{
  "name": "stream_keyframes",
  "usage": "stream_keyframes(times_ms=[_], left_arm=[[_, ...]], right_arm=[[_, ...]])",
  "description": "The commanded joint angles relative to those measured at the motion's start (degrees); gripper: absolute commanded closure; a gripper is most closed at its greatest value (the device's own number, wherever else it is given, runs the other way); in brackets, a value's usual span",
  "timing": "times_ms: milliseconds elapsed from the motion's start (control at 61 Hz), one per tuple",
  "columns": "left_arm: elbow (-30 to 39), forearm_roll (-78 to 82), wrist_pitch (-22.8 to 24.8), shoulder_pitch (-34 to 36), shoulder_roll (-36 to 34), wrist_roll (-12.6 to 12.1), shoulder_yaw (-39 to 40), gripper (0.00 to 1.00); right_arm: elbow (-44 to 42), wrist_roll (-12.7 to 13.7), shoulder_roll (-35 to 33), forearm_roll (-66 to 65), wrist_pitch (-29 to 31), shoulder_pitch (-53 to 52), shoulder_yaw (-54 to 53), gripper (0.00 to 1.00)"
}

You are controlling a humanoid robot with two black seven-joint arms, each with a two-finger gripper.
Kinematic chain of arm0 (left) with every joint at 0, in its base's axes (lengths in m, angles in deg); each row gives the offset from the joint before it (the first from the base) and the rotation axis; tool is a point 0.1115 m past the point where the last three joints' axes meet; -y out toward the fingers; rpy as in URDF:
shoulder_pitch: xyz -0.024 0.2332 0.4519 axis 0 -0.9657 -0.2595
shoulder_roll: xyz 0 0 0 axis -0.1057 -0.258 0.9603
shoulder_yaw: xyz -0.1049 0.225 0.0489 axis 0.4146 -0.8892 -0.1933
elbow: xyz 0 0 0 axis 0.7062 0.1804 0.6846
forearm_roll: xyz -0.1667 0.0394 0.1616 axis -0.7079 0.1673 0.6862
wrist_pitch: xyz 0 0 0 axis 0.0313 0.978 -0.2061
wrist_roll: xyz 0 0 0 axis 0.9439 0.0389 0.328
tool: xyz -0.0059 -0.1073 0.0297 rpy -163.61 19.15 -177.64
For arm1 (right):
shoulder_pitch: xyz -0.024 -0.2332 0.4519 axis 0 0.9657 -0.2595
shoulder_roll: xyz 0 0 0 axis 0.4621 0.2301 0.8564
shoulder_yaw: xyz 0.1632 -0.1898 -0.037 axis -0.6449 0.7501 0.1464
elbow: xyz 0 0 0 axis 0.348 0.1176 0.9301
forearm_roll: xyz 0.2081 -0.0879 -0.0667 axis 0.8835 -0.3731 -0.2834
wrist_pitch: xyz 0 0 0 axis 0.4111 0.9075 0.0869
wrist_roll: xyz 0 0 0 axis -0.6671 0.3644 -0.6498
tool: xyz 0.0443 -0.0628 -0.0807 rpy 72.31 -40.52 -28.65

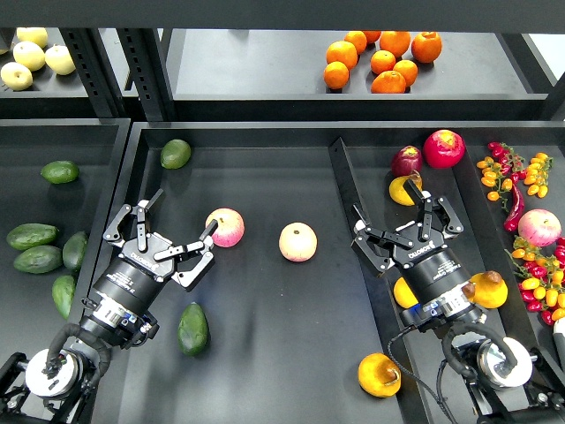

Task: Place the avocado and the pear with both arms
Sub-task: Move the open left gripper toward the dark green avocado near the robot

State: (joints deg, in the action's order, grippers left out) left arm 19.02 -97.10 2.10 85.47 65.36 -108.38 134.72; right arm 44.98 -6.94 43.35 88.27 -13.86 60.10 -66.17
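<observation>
Our left arm rises from the lower left corner and slants up to the right, ending in the left claw (pixel 181 228), whose fingers are spread wide with nothing between them. The avocado (pixel 193 329) lies on the dark tabletop (pixel 265 353) below that claw, just beside the arm's wrist and apart from the fingers. A pink apple (pixel 226 227) sits just to the right of the claw, close to the tip of its lower finger; we cannot tell if they touch. A second, paler apple (pixel 297 242) lies farther right, well apart. A lighter avocado (pixel 175 154) rests above the claw, near the tray's far edge.

Our right arm comes up from the lower right corner and leans up to the left, ending in the right claw (pixel 408 219), also spread open and empty. A black divider (pixel 353 221) runs just left of it. The pear (pixel 380 374) lies well below this claw, left of the arm's base. A yellow fruit (pixel 404 189) sits just above the fingers, with two red fruits (pixel 428 154) beyond it. Another pear-like fruit (pixel 489 289) lies right of the wrist.
</observation>
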Motion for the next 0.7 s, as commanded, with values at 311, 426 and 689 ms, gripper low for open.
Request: stream_keyframes(times_ms=[311,426,689], left_arm=[[-1.24,0.82,0.01,2.41,0.00,-3.05,-0.07,0.01],[-3.79,2.49,0.01,6.28,0.00,-5.83,-0.42,0.01],[-8.01,6.45,0.01,18.66,-17.56,-5.83,-9.46,0.01]], right_arm=[[0.37,-0.09,0.00,0.09,-1.59,-0.09,0.00,0.00],[0.37,-0.61,0.00,0.00,-1.67,-0.18,0.00,0.00],[0.37,-1.23,0.00,-0.09,-2.20,-0.18,-0.62,0.00]])
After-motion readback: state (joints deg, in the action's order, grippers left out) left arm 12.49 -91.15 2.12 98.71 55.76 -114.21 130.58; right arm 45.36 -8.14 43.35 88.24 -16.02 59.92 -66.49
